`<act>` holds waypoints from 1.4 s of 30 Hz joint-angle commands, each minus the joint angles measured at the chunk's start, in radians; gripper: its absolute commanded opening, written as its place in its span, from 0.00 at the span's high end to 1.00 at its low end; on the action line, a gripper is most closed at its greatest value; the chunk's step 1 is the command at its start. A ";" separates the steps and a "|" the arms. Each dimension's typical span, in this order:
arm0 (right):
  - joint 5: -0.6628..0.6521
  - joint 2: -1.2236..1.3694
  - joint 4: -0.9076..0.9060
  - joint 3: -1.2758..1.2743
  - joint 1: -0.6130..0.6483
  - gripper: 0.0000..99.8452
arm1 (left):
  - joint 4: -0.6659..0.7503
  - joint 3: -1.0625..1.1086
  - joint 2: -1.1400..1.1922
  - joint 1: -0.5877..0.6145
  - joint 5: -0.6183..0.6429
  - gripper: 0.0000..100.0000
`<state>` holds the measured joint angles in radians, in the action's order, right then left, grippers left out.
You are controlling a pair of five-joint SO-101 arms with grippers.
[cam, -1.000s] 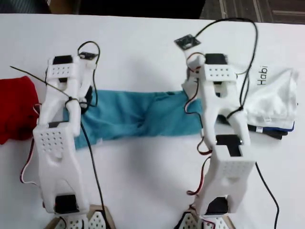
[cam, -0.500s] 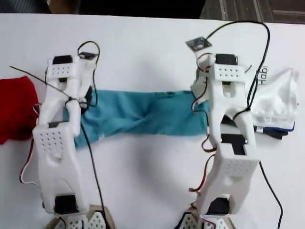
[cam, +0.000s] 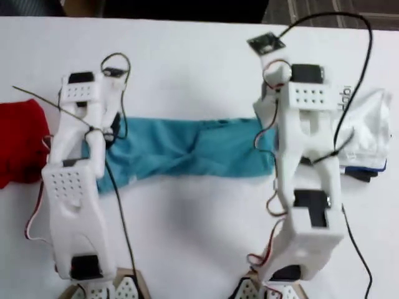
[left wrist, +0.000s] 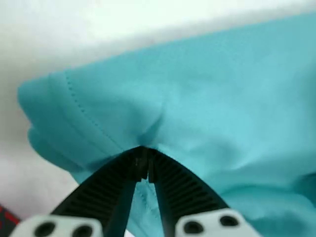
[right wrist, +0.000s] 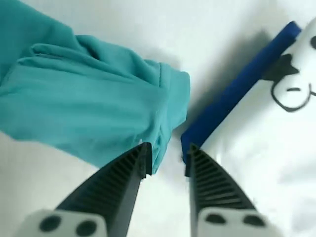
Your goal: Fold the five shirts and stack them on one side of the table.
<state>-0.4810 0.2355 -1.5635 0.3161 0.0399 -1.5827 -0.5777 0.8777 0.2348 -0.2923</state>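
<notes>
Nearest in the high view, two white plastic arms rise from their bases at the near edge of the white table (cam: 187,68). The left arm (cam: 72,187) leans out over the table. Its left gripper (left wrist: 142,165) has its black ribbed fingers (left wrist: 177,187) pressed together on a pinch of the teal cotton shirt (cam: 187,149), close to a stitched hem at that shirt's left end. The right arm (cam: 305,180) stretches further out. The right gripper (right wrist: 167,160) stands narrowly parted and holds nothing, with one fingertip at the teal cotton shirt's right end and the other at the corner of a dark blue folded shirt (right wrist: 237,91). The teal cotton shirt lies as a long rumpled band across the middle of the table, running from one arm to the other. Just beside its right end sits a stack, with a white printed shirt (cam: 368,128) on top, the dark blue folded shirt showing as a thin edge under it, and something darker below that cannot be made out. Well apart, at the table's left edge, lies a crumpled red shirt (cam: 19,140). Farther back, a small dark square board (cam: 266,42) sits at the end of a black cable beyond the right arm's wrist
</notes>
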 commanded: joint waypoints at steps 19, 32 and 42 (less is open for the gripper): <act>-0.002 -0.757 0.568 -1.269 0.005 0.88 | -0.080 -0.070 -0.227 0.098 -0.002 0.97; 0.000 -0.802 0.599 -1.372 0.004 0.88 | 0.098 -0.070 -0.083 0.170 0.008 0.97; 0.000 -0.794 0.599 -1.372 0.004 0.88 | 0.091 -0.091 -0.058 0.163 0.008 0.97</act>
<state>-0.4810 -0.5301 -0.9774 -1.0587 0.0430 -1.4952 -0.6360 0.8408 0.4020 -0.2954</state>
